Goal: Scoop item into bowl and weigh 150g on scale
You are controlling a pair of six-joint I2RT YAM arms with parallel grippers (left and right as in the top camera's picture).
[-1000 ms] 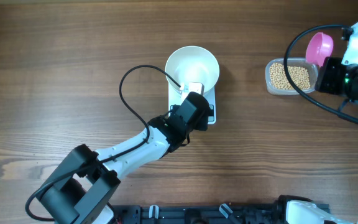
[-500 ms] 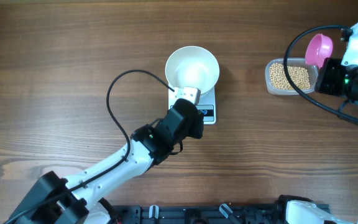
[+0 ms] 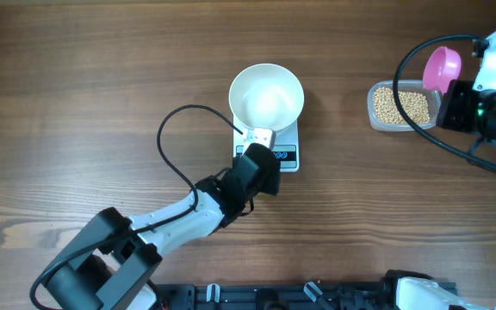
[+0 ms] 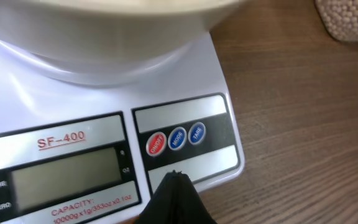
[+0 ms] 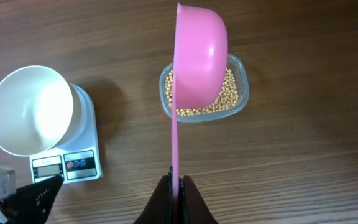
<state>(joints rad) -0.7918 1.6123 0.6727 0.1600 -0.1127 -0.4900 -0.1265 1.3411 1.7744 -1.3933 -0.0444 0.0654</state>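
Note:
The white bowl [image 3: 267,95] stands on the scale [image 3: 288,138] and looks empty inside [image 5: 30,109]. My left gripper [image 4: 176,177] is shut with nothing in it. Its tip hovers at the scale's front edge, just below the three round buttons [image 4: 176,138]; the display [image 4: 67,177] is blank. My right gripper [image 5: 176,182] is shut on the handle of a pink scoop [image 5: 197,56]. The scoop hangs tilted on its side above the beans [image 5: 232,96] in the clear container [image 3: 400,105] at the right.
The scale and bowl stand mid-table, and the container is about a hand's width to their right. The left arm's black cable [image 3: 175,146] loops over the wood left of the scale. The right arm's body [image 3: 493,108] fills the right edge.
My left gripper has drawn back from the bowl's near rim to the scale's front edge. The right arm and scoop have not moved.

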